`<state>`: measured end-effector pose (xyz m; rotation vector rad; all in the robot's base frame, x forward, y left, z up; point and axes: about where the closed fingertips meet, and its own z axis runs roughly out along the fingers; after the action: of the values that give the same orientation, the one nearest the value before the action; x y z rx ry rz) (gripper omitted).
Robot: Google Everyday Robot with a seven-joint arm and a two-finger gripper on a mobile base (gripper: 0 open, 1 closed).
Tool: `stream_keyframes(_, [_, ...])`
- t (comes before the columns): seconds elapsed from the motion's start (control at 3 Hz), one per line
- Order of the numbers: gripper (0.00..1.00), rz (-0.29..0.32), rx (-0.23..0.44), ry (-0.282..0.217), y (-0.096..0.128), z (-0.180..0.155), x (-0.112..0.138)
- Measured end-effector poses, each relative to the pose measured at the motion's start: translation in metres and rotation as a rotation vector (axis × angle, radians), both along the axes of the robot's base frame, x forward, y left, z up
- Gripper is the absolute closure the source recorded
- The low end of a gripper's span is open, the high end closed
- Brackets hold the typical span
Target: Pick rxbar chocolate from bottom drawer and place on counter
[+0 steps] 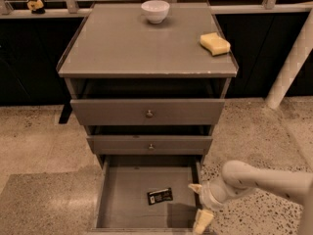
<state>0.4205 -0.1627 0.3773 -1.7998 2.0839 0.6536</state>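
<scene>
The rxbar chocolate [160, 196] is a small black bar with white print. It lies flat on the floor of the open bottom drawer [122, 199], slightly right of its middle. My gripper [199, 203] hangs over the drawer's right wall, to the right of the bar and apart from it. Its two pale fingers are spread, one fingertip [195, 187] near the wall's top and the other lower near the front corner. It holds nothing. The counter [142, 43] is the grey-brown cabinet top above.
A white bowl [155, 10] stands at the counter's back middle. A yellow sponge [214, 43] lies at its right side. Two knobbed drawers [149, 113] sit partly pulled out above the bottom one. A white post [291, 65] leans at the right. The floor is speckled.
</scene>
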Motion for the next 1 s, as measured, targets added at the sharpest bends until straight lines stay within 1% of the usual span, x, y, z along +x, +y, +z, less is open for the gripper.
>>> stream_keyframes(0.33, [0.0, 0.108, 0.03, 0.004, 0.051, -0.028, 0.056])
stream_keyframes(0.67, [0.0, 0.134, 0.104, -0.014, 0.09, -0.046, 0.103])
stream_keyframes(1.0, [0.0, 0.114, 0.105, -0.044, 0.088, -0.043, 0.123])
